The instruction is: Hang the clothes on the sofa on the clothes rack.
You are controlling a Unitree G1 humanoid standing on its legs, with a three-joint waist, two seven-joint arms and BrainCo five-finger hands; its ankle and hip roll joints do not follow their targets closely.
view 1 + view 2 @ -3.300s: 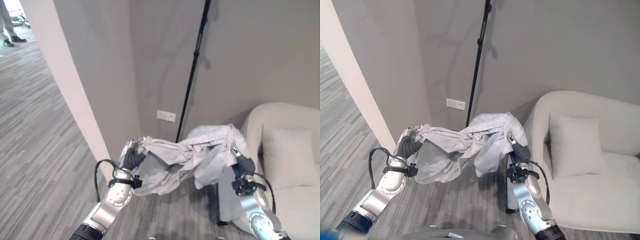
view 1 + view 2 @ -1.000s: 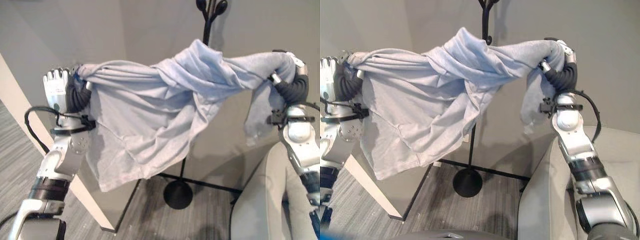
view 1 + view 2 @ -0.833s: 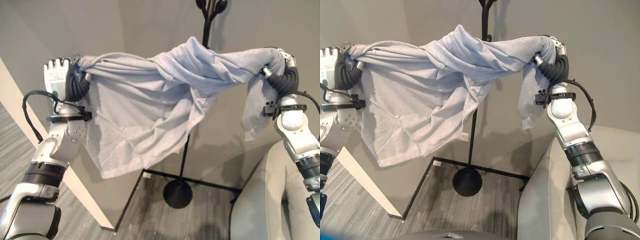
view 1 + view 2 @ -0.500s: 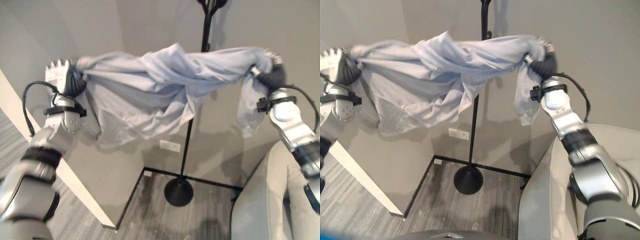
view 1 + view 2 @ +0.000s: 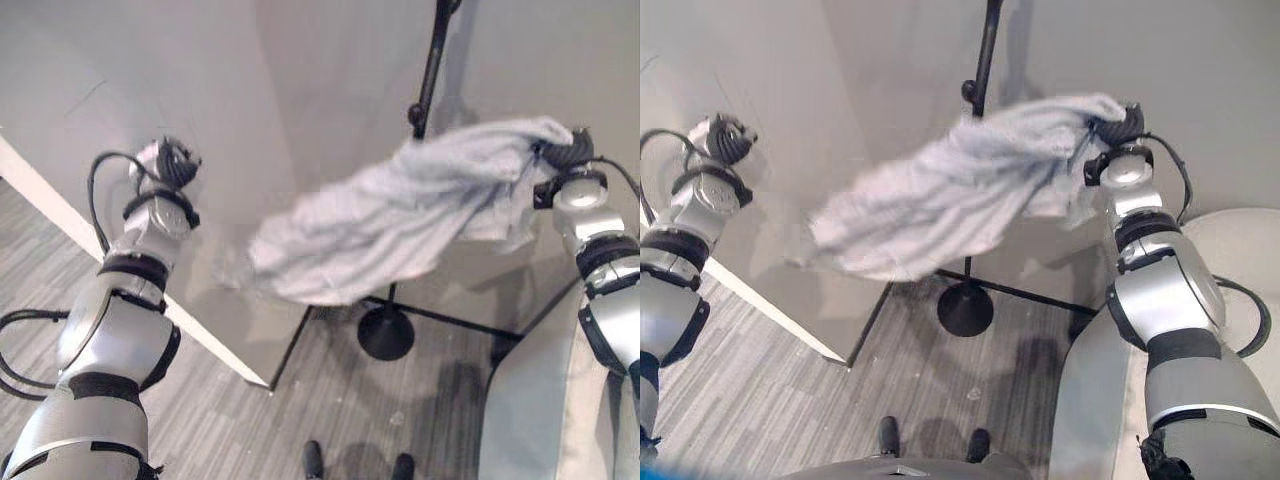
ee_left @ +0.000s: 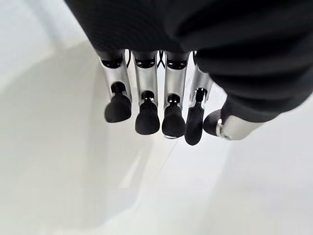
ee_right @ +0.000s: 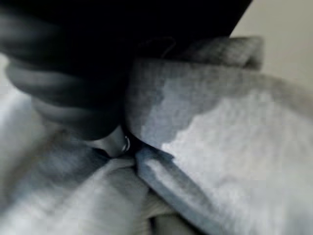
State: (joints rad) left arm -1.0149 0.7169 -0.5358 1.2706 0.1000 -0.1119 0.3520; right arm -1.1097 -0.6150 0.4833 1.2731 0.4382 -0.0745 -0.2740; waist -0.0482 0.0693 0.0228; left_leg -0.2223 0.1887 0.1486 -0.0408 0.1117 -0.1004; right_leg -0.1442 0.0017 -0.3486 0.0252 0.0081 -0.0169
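Note:
A light blue-grey garment (image 5: 380, 225) hangs in the air in front of the black clothes rack pole (image 5: 432, 60). My right hand (image 5: 565, 150) is shut on its right end, and the cloth bunches round the hand (image 7: 63, 98) in the right wrist view. The garment's free left end (image 5: 830, 240) droops low and looks blurred. It passes close by a rack hook (image 5: 415, 115); I cannot tell whether it rests on it. My left hand (image 5: 168, 160) is raised at the left, apart from the cloth, its fingers (image 6: 146, 112) curled and holding nothing.
The rack's round base (image 5: 385, 335) stands on the grey wood floor in the wall corner. A white partition edge (image 5: 200, 330) runs diagonally at the left. The pale sofa (image 5: 1090, 400) sits at the lower right, beside my right arm.
My left hand has let go of the garment, and that end has dropped and swung down. My right hand still holds its end. The camera view has also shifted.

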